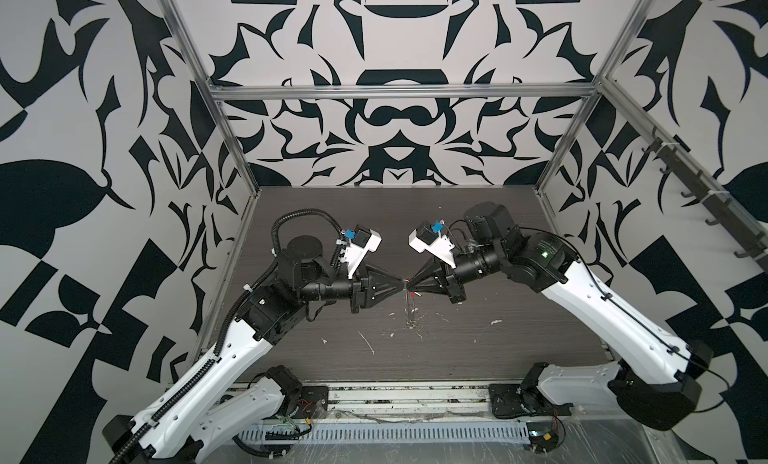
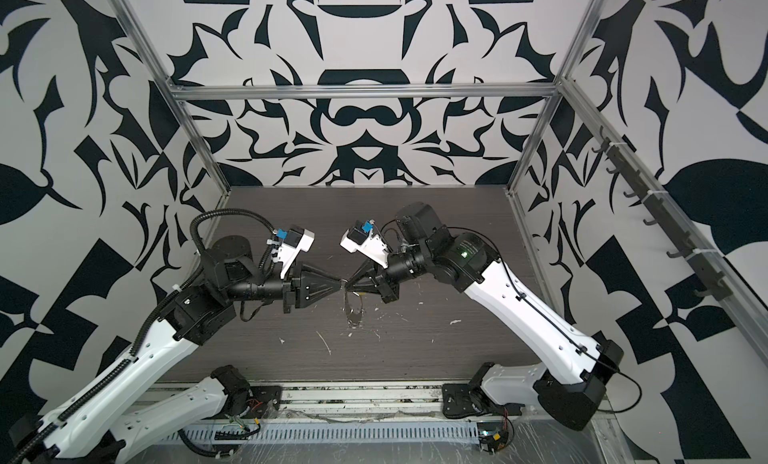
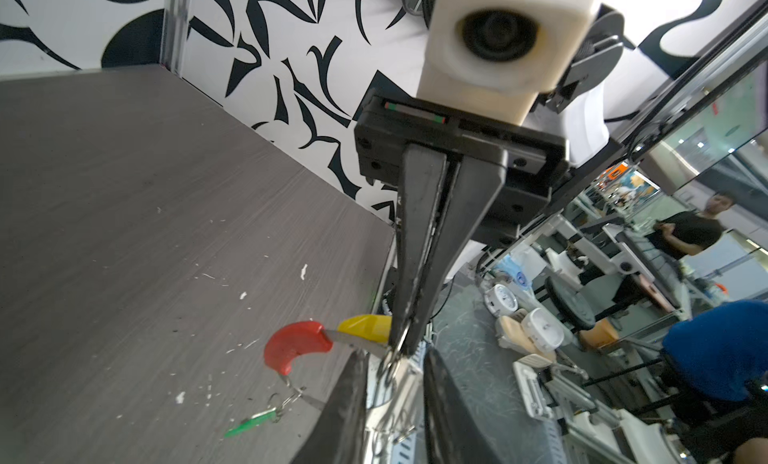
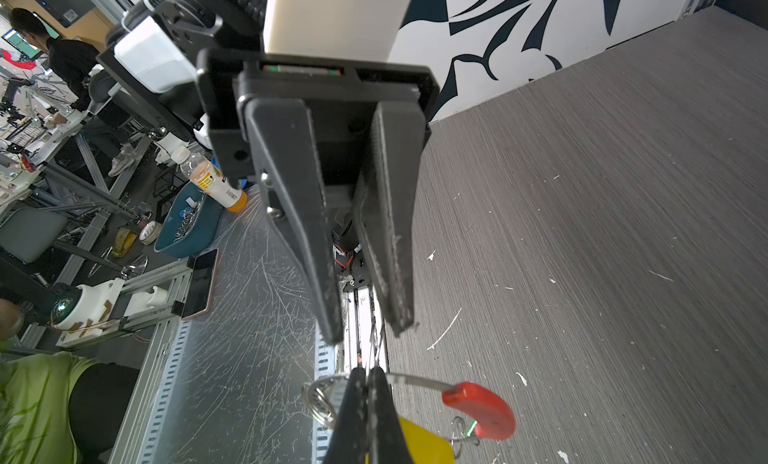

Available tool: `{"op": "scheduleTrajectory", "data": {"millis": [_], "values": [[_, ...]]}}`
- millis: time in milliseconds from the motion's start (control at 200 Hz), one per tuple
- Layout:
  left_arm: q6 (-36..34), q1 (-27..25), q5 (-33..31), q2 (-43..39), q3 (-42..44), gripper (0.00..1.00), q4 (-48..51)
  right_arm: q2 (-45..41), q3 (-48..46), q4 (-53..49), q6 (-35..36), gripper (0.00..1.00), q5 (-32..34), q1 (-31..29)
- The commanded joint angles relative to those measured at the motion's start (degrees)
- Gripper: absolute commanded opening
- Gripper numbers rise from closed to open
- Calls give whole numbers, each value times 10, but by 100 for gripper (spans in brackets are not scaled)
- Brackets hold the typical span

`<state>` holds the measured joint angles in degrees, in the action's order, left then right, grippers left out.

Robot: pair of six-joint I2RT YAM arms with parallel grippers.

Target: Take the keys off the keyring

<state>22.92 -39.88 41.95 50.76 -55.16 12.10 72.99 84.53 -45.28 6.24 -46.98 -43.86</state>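
Note:
Both grippers meet tip to tip above the middle of the table, in both top views. My right gripper [image 4: 368, 372] is shut on the thin hoop of the keyring [image 4: 415, 383], beside its red curved segment [image 4: 482, 408]. The yellow key [image 4: 424, 441] hangs right behind the right fingers. The green key [image 3: 251, 420] dangles low from the hoop on a small silver ring. My left gripper [image 3: 392, 358] is partly open and closing, its fingers [image 3: 345, 408] apart on either side of a cluster of silver split rings [image 3: 390, 378]. In a top view the hoop [image 1: 409, 312] hangs below the grippers [image 1: 404, 282].
The dark wood-grain table [image 1: 457, 233] carries several white scraps [image 1: 368, 343] near the front middle. Aluminium frame posts [image 1: 232, 158] and patterned walls close in the sides and back. A slotted metal rail [image 1: 374, 433] runs along the front edge.

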Motion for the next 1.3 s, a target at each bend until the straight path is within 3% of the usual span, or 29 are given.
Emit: {"op": "scheduleTrajectory", "data": {"millis": [0, 95, 370, 575, 750, 850, 1040, 1295], "values": [[2, 0, 23, 6, -15, 25, -8, -1, 27, 5, 6, 0, -17, 1], [7, 0, 29, 11, -15, 24, -15, 1, 29, 5, 6, 0, -18, 0], [12, 0, 26, 13, -14, 0, -26, 4, 28, 10, 2, 0, -16, 1], [30, 0, -7, -15, 24, 0, -111, -5, 7, 57, -25, 0, -18, 1], [40, 0, -38, -38, 53, 0, -165, -25, -23, 107, -45, 30, -15, 1], [44, 0, -52, -46, 62, 0, -181, -40, -47, 142, -59, 38, -5, 1], [56, 0, -71, -59, 75, 0, -218, -69, -95, 207, -83, 39, 29, 0], [78, 0, -72, -59, 86, 0, -260, -76, -129, 267, -113, 33, 42, 0]]}}
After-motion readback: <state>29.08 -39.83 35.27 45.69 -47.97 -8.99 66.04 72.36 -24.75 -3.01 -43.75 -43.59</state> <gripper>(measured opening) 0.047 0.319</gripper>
